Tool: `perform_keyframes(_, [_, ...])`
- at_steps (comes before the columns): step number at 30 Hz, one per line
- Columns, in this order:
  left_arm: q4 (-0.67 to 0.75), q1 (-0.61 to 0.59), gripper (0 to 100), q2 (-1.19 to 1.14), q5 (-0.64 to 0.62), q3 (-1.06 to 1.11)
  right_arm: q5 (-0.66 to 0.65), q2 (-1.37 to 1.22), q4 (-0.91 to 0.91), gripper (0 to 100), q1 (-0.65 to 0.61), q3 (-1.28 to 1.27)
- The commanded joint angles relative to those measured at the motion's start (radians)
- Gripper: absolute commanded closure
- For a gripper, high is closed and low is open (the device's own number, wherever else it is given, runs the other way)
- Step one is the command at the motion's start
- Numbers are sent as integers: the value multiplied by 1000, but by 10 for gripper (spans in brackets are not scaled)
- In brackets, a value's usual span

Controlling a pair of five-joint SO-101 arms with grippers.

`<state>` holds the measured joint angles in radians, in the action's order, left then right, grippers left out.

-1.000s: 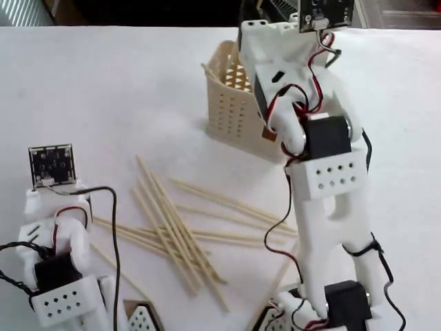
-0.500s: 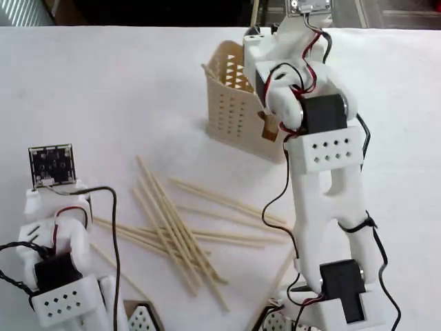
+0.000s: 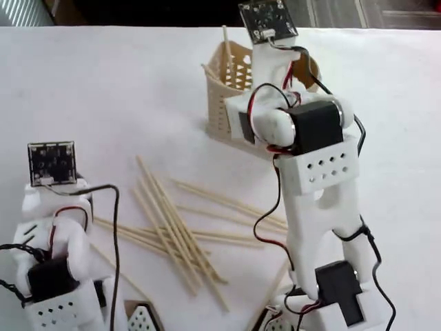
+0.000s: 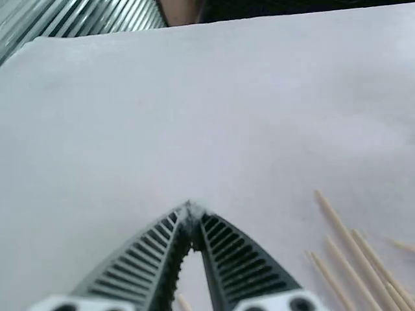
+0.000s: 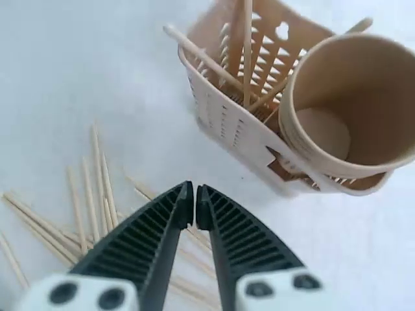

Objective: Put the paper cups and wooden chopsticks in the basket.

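My right gripper (image 5: 194, 194) clenched, empty, just beside basket (image 3: 222, 114), upper centre of high view. Paper cup (image 5: 350, 103) sits inside, stowed chopsticks (image 5: 247, 45) leaning on walls: done. Loose chopsticks (image 3: 176, 231) fanned lower centre, likely next. My left gripper (image 4: 191, 212) clenched, empty, near them.

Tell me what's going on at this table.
Two robot arms are tidying up. The basket already holds a paper cup and a few chopsticks. Many loose chopsticks lie scattered on the table. The right claw hangs shut and empty near the basket; the left claw, also shut and empty, is over the table beside that scatter.
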<state>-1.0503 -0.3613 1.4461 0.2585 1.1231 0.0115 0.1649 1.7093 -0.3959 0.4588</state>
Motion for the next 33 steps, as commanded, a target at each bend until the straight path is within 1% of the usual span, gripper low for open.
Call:
perform_keyframes(1, [-110,127,976,8,84,-132,8,88,8,981,2,-121])
perform_keyframes(3, [-152,185,976,8,92,-158,11,157,8,981,-22,-222])
perform_keyframes(5, [-161,225,976,8,89,-163,14,237,-5,981,-30,-333])
perform_keyframes(9, [-161,280,975,-39,95,-163,103,400,-114,981,7,-598])
perform_keyframes(14, [-172,344,895,-277,91,-189,181,558,-414,981,82,-994])
perform_keyframes(17, [-173,349,893,-429,87,-244,224,625,-625,981,134,-1206])
perform_keyframes(19, [-175,343,891,-509,75,-269,230,659,-725,981,156,-1309])
perform_keyframes(22, [-172,348,876,-608,-9,-269,229,700,-814,981,168,-1398])
perform_keyframes(27, [-175,341,755,-757,-226,-269,229,727,-834,981,168,-1422])
perform_keyframes(30, [-173,348,748,-854,-345,-269,230,727,-832,981,168,-1424])
perform_keyframes(33, [-167,349,745,-949,-400,-269,230,727,-831,981,168,-1424])
